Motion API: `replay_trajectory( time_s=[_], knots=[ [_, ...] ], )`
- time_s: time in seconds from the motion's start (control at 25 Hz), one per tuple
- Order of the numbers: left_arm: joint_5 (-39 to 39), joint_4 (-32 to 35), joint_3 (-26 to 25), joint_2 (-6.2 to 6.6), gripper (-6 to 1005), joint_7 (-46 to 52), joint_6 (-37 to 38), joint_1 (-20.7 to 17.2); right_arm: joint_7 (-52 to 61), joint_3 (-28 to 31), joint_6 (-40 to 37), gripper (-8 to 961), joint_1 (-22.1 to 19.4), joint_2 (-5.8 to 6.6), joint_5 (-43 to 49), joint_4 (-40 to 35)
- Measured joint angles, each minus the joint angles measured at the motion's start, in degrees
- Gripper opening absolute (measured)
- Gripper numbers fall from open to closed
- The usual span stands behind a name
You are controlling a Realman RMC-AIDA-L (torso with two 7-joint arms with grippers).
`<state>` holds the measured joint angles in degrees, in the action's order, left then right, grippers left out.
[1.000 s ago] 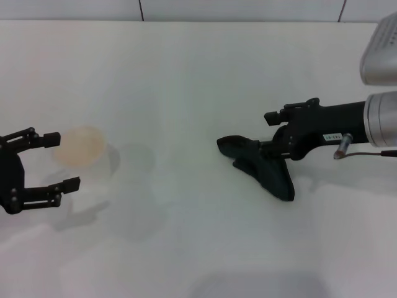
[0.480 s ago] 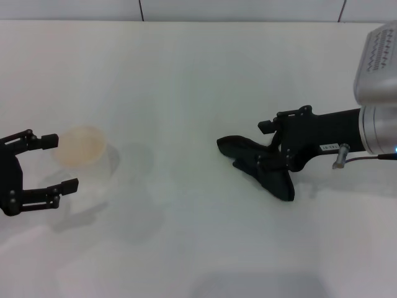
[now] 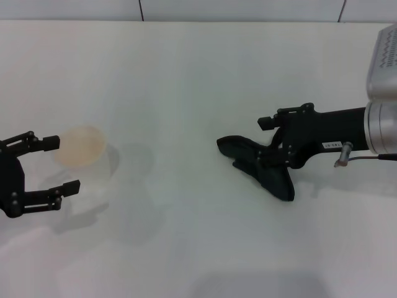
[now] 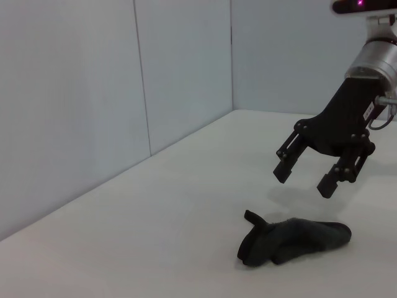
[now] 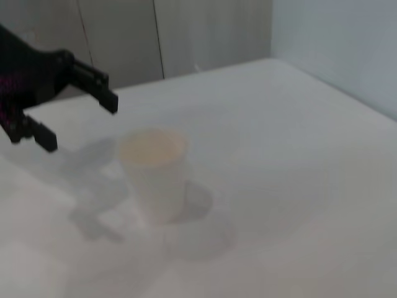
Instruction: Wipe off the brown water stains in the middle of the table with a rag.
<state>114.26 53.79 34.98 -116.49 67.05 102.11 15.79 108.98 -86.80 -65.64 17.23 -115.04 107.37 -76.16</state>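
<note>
Now the right pincer hangs spread just above the dark rag lying loose on the white surface, the left pincer spread beside a cup, no brown stain visible mid-surface.

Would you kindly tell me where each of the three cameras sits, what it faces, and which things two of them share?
Head view: on the robot's head, looking down at the white table; shows left end effector, right end effector over the dark rag, and the cup.
Left wrist view: on the left arm, looking across at the rag and right end effector, open.
Right wrist view: on the right arm, facing the cup and left end effector, open.
Shared: head and left wrist both show the rag.
</note>
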Motion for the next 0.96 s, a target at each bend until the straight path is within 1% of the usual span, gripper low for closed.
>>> replay_trajectory(
  time_s=[0.24,0.96],
  knots=[
    [0.0,0.0,0.0,-0.2,874,0.0,0.0,-0.2,-5.4,1.4,-1.0,697,-0.1,-0.01,-6.0,2.9],
    [-0.1,0.0,-0.1,-0.31,874,-0.1,0.3,-0.8,-7.6,2.1,-2.9,695,-0.1,-0.01,-8.6,4.1]
  ],
)
